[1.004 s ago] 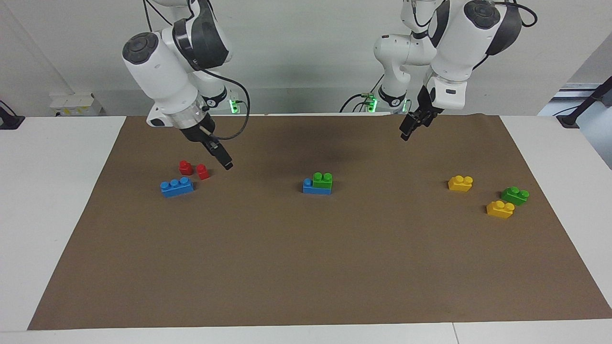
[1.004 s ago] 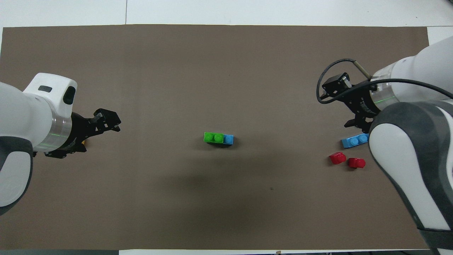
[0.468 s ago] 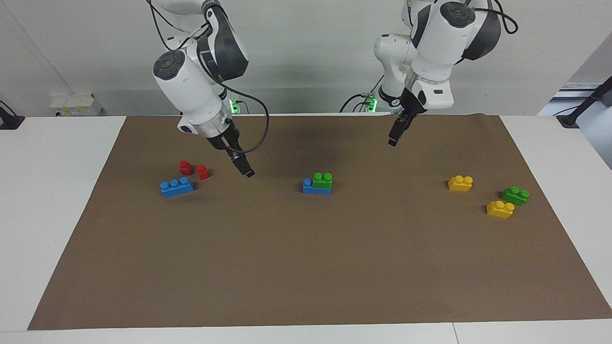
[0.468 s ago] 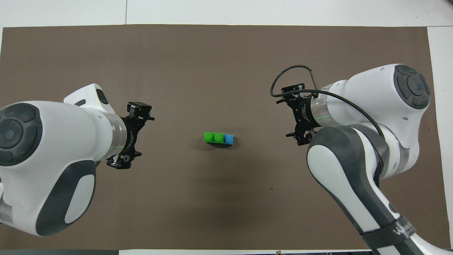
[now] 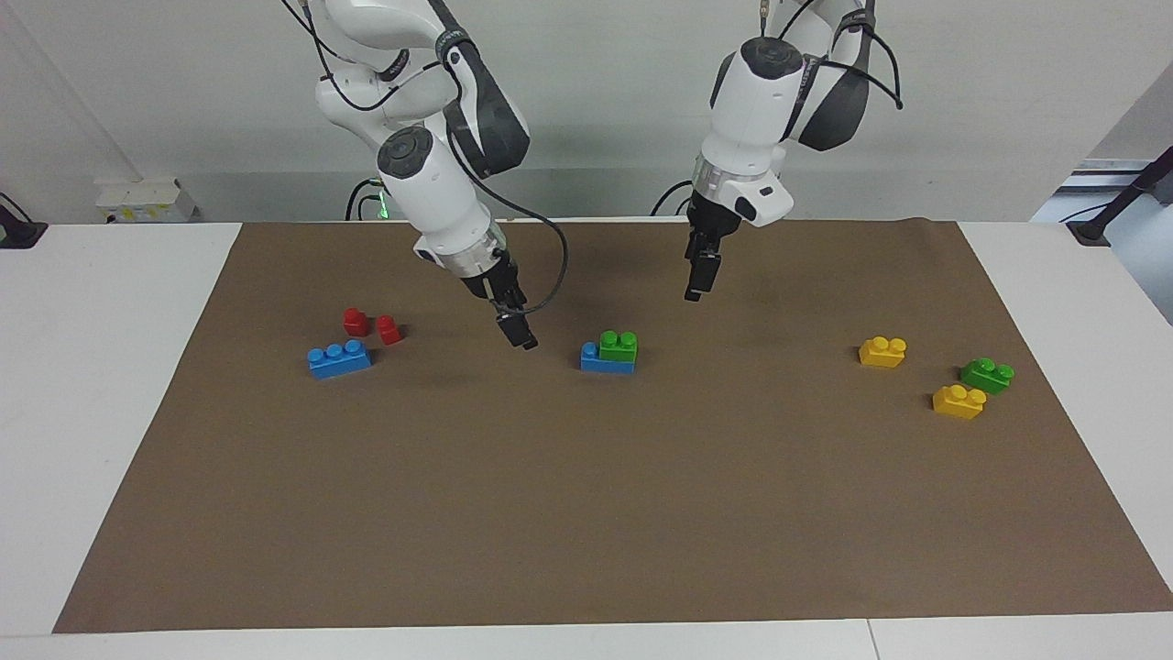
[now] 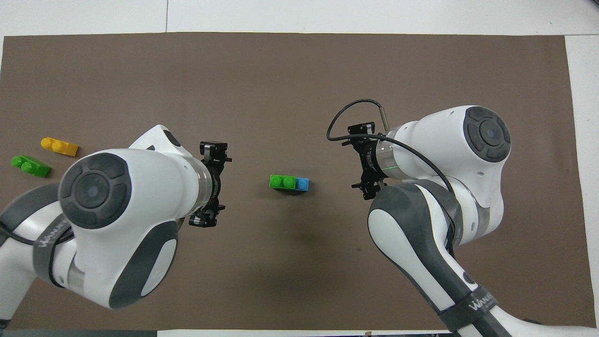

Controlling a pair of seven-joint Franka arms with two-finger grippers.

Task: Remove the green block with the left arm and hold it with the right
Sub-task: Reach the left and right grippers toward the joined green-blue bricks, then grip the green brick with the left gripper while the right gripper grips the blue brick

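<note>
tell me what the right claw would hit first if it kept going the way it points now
Probably the brown mat, just short of the blue brick that carries the green block. The right claw slants down toward that stack, hanging low beside it. Depth is unclear, so it might graze the blue brick's end instead.

Partly legible lettering on both arms' (image 6: 477, 302) links

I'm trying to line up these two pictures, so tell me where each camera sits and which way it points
Facing view: high across the table, looking at the robots; both arms hang in from the top, left claw and right claw up on either side of the green block.
Overhead view: high above the robots' end, looking steeply down; arms enter from the bottom.
Shared: the green block on its blue block, mirrored.
</note>
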